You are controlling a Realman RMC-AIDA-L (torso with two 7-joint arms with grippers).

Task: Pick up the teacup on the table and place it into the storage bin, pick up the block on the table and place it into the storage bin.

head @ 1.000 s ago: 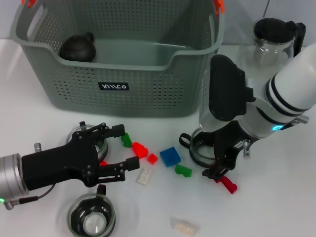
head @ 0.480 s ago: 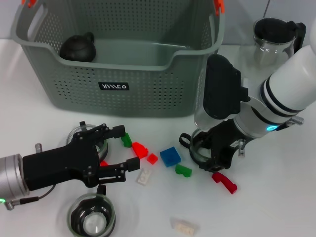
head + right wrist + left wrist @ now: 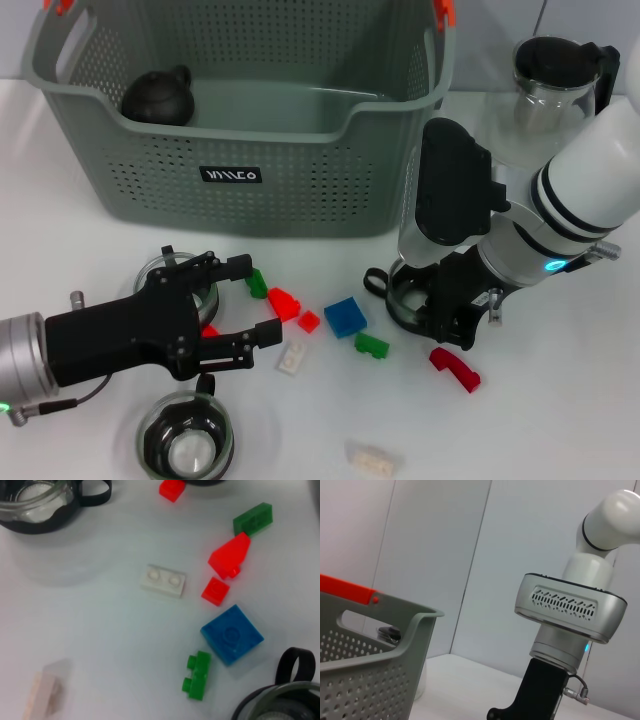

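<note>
Two grippers are out: my right gripper hangs over a glass teacup toward the table's right edge, ready to grasp it; whether its jaws are open I cannot tell. My left gripper, jaws spread, waits beside the scattered blocks, with the storage bin along the far edge.
</note>
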